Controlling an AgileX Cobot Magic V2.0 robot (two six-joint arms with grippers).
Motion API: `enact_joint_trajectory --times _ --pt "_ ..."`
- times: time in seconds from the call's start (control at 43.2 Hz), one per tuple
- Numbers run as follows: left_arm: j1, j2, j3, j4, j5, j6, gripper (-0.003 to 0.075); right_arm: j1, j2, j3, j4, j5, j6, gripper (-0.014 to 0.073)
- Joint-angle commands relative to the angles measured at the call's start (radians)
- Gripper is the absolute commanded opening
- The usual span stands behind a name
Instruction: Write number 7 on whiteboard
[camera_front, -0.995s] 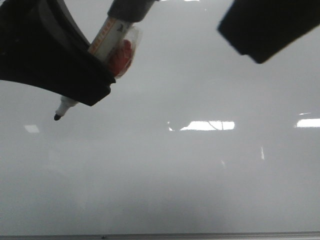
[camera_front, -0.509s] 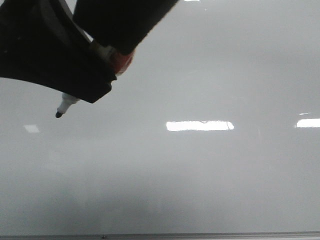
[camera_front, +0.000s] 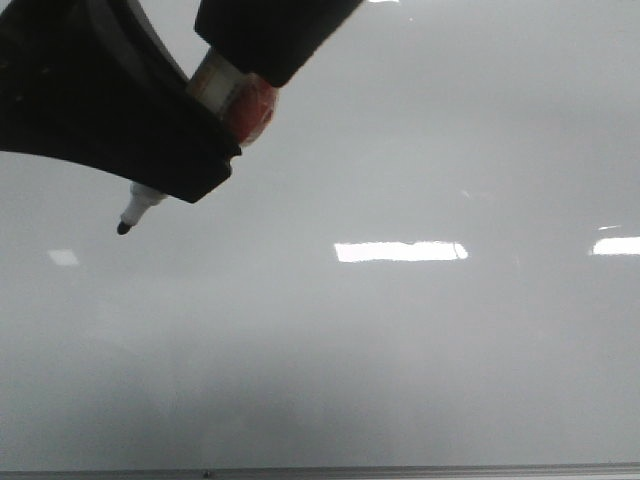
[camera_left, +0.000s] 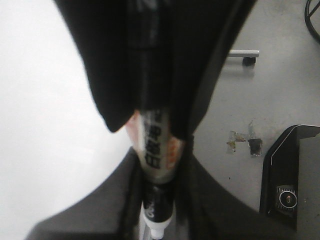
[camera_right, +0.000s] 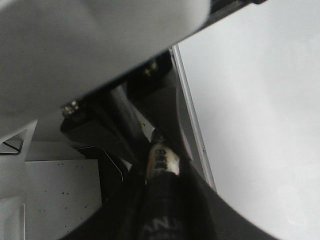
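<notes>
The whiteboard (camera_front: 400, 350) fills the front view, glossy pale grey, with its thin frame edge (camera_front: 400, 471) along the bottom. No number 7 or other ink line shows on it. My left gripper (camera_front: 160, 185) at the upper left is shut on a white marker with an orange label (camera_front: 235, 100). Its black tip (camera_front: 123, 228) points down-left, just over the board. My right gripper (camera_front: 265, 65) is closed around the marker's rear end. The left wrist view shows the marker (camera_left: 157, 145) between the left gripper's fingers (camera_left: 157, 220). The right wrist view shows its dark rear end in my right gripper (camera_right: 162, 200).
Bright rectangular glare patches (camera_front: 400, 251) lie on the board. Beside the board in the left wrist view are grey floor with tape scraps (camera_left: 245, 140) and a black device (camera_left: 290, 180). A white perforated panel (camera_right: 60, 195) shows in the right wrist view.
My right gripper came from the upper right to the marker's rear end and now covers it. The left gripper and the marker tip have barely shifted.
</notes>
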Motion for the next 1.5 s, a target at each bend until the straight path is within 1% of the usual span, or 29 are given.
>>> enact_joint_trajectory --times 0.0,0.046,0.069,0.093,0.116,0.185,0.208,0.254,0.301,0.347,0.509,0.555,0.648,0.763,0.902,1.041,1.249,1.365,1.48 --pt "-0.005 -0.025 -0.035 -0.011 -0.096 0.001 0.0162 0.001 -0.024 -0.033 0.065 -0.012 -0.010 -0.0069" --pt "-0.005 -0.025 -0.035 -0.011 -0.103 0.001 0.0248 -0.001 -0.024 -0.033 0.065 -0.015 -0.010 -0.0069" --pt "-0.005 -0.025 -0.035 -0.011 -0.111 0.001 0.0345 -0.003 -0.024 -0.033 0.065 -0.015 -0.010 -0.0069" --pt "-0.005 -0.025 -0.035 -0.011 -0.118 0.001 0.0406 -0.006 -0.024 -0.033 0.065 -0.016 -0.010 -0.0069" --pt "-0.005 -0.025 -0.035 -0.011 -0.125 0.001 0.0446 -0.010 -0.024 -0.033 0.065 -0.017 -0.010 -0.0069" --pt "-0.005 -0.028 -0.035 -0.011 -0.139 0.001 0.0606 -0.026 -0.024 -0.033 0.064 -0.017 -0.009 -0.0069" --pt "-0.005 -0.029 -0.035 -0.011 -0.141 -0.001 0.0635 -0.034 -0.024 -0.033 0.064 -0.016 -0.008 -0.0069" --pt "-0.005 -0.033 -0.035 -0.011 -0.139 -0.011 0.0650 -0.059 -0.024 -0.033 0.064 -0.016 -0.008 -0.0069" --pt "-0.005 -0.045 -0.033 -0.011 -0.137 -0.040 0.0629 -0.086 -0.024 -0.033 0.064 -0.017 -0.002 -0.0069" --pt "-0.005 -0.058 -0.021 -0.011 -0.137 -0.061 0.0578 -0.122 -0.024 -0.033 0.064 -0.019 0.008 -0.0069" --pt "-0.005 -0.191 0.075 -0.018 -0.142 -0.064 0.0262 -0.240 -0.024 -0.030 0.066 -0.041 0.036 -0.0069" --pt "-0.005 -0.246 0.115 -0.032 -0.146 -0.065 0.0188 -0.268 -0.024 -0.030 0.072 -0.058 0.036 -0.0069" --pt "-0.005 -0.351 0.200 -0.048 -0.146 -0.069 0.0090 -0.304 -0.024 -0.030 0.093 -0.098 0.036 -0.0069" --pt "-0.005 -0.503 0.300 -0.048 -0.132 -0.098 -0.0020 -0.311 -0.024 -0.030 0.118 -0.148 0.036 -0.0069" --pt "-0.005 -0.642 0.382 -0.057 -0.133 -0.141 -0.0020 -0.311 -0.012 -0.030 0.181 -0.209 0.036 -0.0069" --pt "-0.005 -0.731 0.404 -0.070 -0.132 -0.141 -0.0020 -0.310 0.058 -0.045 0.271 -0.276 0.033 -0.0069" --pt "-0.005 -0.739 0.404 -0.072 -0.137 -0.141 -0.0020 -0.308 0.229 -0.138 0.396 -0.364 0.029 -0.0069" --pt "-0.005 -0.739 0.404 -0.072 -0.139 -0.141 -0.0020 -0.308 0.291 -0.174 0.425 -0.370 -0.005 -0.0069" --pt "-0.005 -0.739 0.404 -0.072 -0.139 -0.141 -0.0020 -0.308 0.319 -0.177 0.439 -0.412 -0.010 -0.0069"
